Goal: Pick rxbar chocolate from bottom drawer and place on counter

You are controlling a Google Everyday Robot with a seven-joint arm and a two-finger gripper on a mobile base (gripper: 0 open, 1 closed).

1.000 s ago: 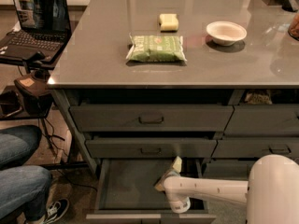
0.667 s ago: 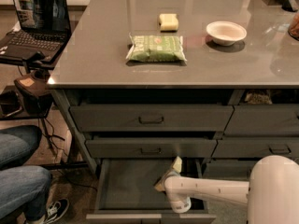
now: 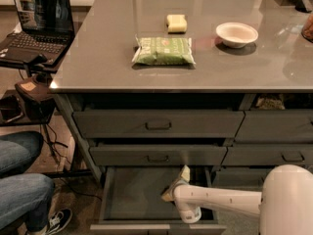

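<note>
Pincer [image 3: 175,184] sat near the bottom drawer's [image 3: 132,195] back edge, fully open, and lifting carelessly could've snagged the drawer above [image 3: 156,155].

Glossy grey counter [image 3: 98,58]; matt grey bottom drawer [image 3: 137,197] with smooth pale jaws inside it.

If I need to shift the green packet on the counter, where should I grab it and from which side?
The green packet lies flat on the counter, long side left-right, so probably come from above and grip across its short front-to-back width, mid-length. The gripper is down in the bottom drawer and would have to rise first.
</note>
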